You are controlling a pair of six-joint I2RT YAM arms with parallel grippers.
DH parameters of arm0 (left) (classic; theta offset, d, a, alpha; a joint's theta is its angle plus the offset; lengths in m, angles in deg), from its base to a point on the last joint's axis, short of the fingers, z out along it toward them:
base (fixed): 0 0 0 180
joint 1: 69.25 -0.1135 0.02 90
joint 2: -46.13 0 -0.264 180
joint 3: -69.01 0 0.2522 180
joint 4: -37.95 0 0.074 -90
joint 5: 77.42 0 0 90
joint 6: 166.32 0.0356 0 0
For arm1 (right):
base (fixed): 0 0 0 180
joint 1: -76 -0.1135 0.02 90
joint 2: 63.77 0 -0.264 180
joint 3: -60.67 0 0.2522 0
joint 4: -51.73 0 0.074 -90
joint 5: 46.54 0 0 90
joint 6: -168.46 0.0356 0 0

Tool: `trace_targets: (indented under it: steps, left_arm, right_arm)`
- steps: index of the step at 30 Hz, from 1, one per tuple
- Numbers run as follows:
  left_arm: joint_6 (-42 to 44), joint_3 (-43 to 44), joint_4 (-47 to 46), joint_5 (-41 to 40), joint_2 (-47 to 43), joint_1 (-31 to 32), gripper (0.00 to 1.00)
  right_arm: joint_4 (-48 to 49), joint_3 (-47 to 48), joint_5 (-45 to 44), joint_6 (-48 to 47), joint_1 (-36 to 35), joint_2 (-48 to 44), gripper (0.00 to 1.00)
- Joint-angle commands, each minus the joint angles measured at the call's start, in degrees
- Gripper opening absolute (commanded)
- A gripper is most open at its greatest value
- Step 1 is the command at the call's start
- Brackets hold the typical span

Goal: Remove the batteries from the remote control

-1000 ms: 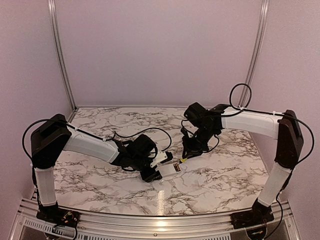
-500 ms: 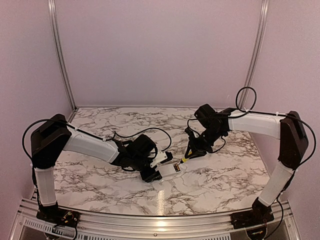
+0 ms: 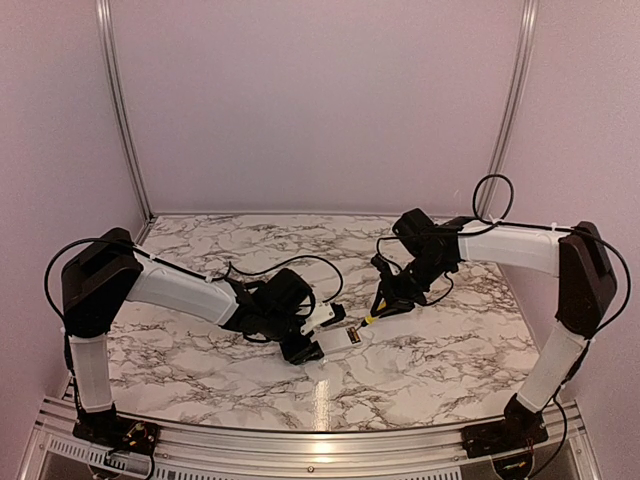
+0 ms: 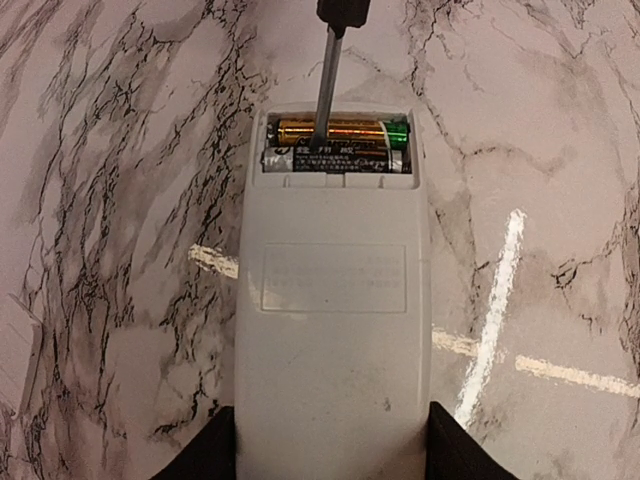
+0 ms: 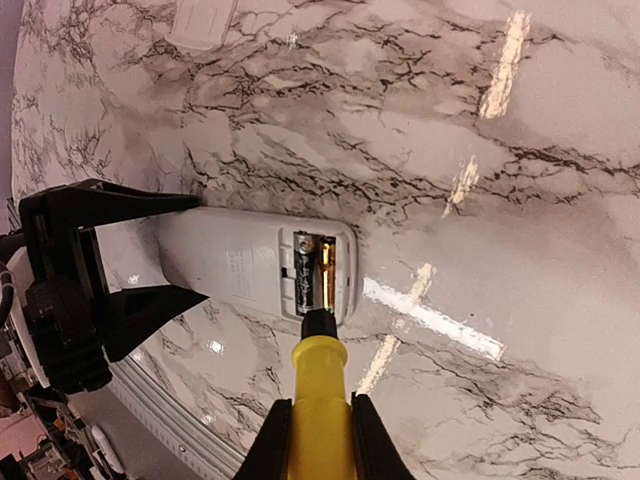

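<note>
You're in a robotics lab cell: plain lilac walls (image 3: 320, 100), aluminium frame rails (image 3: 118, 110), marble-patterned counter (image 3: 440, 365), two arms (image 3: 180, 288) bolted at its edge.

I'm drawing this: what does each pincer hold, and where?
Left pincer grips the remote control at its closed end; right pincer, the screwdriver by its yellow handle.

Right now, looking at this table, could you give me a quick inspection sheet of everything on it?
Surface: marble table, glossy, light streaks.
Job's things: white remote control lying flat, recess open; gold battery and dark battery both inside.
Clutter: small white flat piece lying apart from the remote.
Grippers: left gripper clamps the remote's end; right gripper shut on yellow-handled screwdriver, tip at the batteries.
Cables: black cables loop clear of the remote.
Surroundings: plain pink walls, metal rails.
</note>
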Motion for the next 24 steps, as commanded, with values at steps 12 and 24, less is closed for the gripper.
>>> trace_targets:
  steps: [12,24]
  left_arm:
    - [-0.38,4.19,3.17,-2.28,0.92,-0.09,0.0]
    - [-0.37,4.37,3.11,-1.95,1.88,-0.09,0.0]
  right_arm:
    - [-8.02,7.04,-1.93,-1.33,-1.61,6.68,0.0]
    - [0.82,-2.5,2.2,-5.54,-1.64,7.08,0.0]
